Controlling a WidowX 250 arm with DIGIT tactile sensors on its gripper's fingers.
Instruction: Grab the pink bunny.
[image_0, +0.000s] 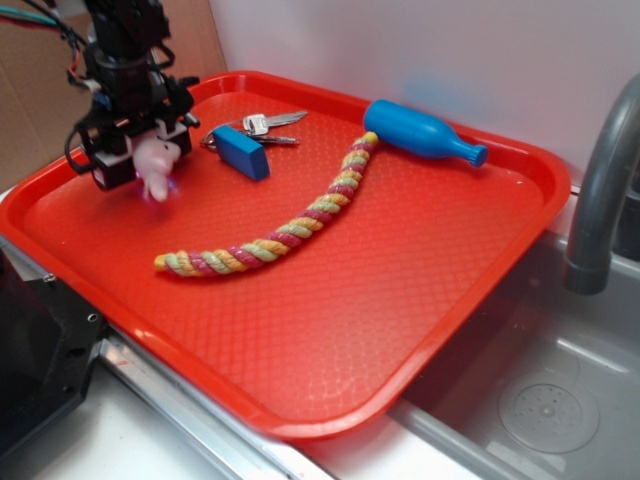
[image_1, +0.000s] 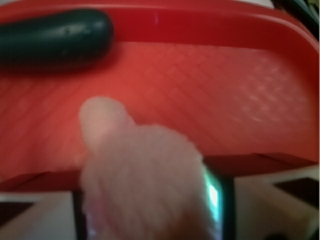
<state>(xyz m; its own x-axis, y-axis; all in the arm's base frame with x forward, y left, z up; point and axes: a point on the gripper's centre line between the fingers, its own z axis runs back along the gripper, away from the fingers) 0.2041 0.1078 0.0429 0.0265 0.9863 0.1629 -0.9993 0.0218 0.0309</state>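
On the far left of the outside view we see our tool (image_0: 150, 160). It is closed tight on the pink bunny (image_0: 158, 163). The bunny hangs from it, up off the red tray (image_0: 330, 330), over the tray's left back corner. We see a small purple glow just under the bunny.

Just to the right of the bunny lies a blue key fob (image_0: 240, 152). Silver keys (image_0: 268, 124) are joined to it and lie near the tray's back rim.

Next comes the braided rope (image_0: 275, 232). It is pink, yellow and green. It runs in a long curve from the front left of the tray up toward the back right. Its top end almost touches a blue bottle (image_0: 422, 132). The bottle lies on its side by the back rim, with its neck pointing right.

Past the tray on the right is a gray faucet (image_0: 600, 190) over a metal sink (image_0: 540, 400). The tray sits partly over the sink.

In the wrist view the bunny (image_1: 145, 185) is very close and blurry. It fills the bottom middle of the picture. The tool's sides press on it from left and right. Behind it we see the tray (image_1: 240, 90) and a dark long thing (image_1: 52, 37) at the top left, too blurry for us to name.
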